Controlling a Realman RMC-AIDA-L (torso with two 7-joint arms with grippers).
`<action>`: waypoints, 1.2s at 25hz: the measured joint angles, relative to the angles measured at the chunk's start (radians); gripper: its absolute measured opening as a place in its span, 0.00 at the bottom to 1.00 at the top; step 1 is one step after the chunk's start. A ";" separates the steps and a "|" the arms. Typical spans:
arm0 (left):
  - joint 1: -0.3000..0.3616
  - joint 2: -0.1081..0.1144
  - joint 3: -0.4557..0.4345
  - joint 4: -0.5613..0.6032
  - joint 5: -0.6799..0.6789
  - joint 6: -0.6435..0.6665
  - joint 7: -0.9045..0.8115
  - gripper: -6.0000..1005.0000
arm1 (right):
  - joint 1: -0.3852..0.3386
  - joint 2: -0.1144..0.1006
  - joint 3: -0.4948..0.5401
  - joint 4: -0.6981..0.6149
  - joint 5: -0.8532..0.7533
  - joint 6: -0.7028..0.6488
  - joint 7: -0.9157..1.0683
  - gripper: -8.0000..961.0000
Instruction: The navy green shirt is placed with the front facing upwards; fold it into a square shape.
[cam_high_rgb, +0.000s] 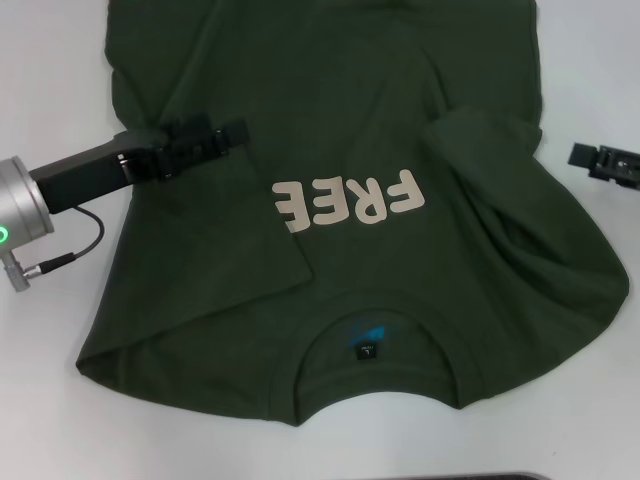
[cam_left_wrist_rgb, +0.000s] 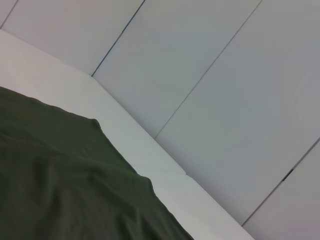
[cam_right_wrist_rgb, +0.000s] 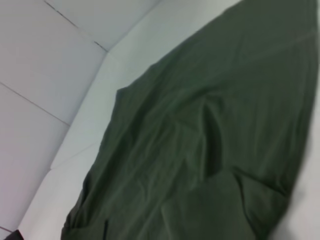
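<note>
The navy green shirt (cam_high_rgb: 350, 100) lies front up on the white table (cam_high_rgb: 50, 80), its collar and neck label (cam_high_rgb: 367, 350) toward the near edge. The pale "FREE" print (cam_high_rgb: 350, 203) reads upside down from here. The shirt's left side is folded inward, and that flap's edge reaches the print. The right sleeve (cam_high_rgb: 485, 130) is also turned in over the body. My left gripper (cam_high_rgb: 240, 130) hovers over the folded left side. My right gripper (cam_high_rgb: 578, 155) hovers beside the shirt's right edge, off the cloth. Green fabric fills part of the left wrist view (cam_left_wrist_rgb: 60, 180) and much of the right wrist view (cam_right_wrist_rgb: 200, 125).
White table surface borders the shirt on the left and right. A black cable (cam_high_rgb: 75, 250) hangs from my left wrist over the table. Pale wall panels (cam_left_wrist_rgb: 200, 75) stand behind the table's far edge. A dark strip (cam_high_rgb: 480, 477) shows at the near edge.
</note>
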 joint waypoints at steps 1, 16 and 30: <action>0.000 -0.001 0.000 0.000 0.000 0.000 0.000 0.89 | -0.004 -0.003 0.000 0.000 -0.003 -0.001 0.005 0.79; 0.001 -0.006 0.000 0.000 0.000 0.000 0.003 0.89 | 0.035 0.024 -0.003 0.012 -0.100 0.059 0.048 0.77; 0.000 -0.006 0.000 0.000 0.000 0.000 0.003 0.89 | 0.031 0.041 0.009 0.007 -0.106 0.083 0.033 0.72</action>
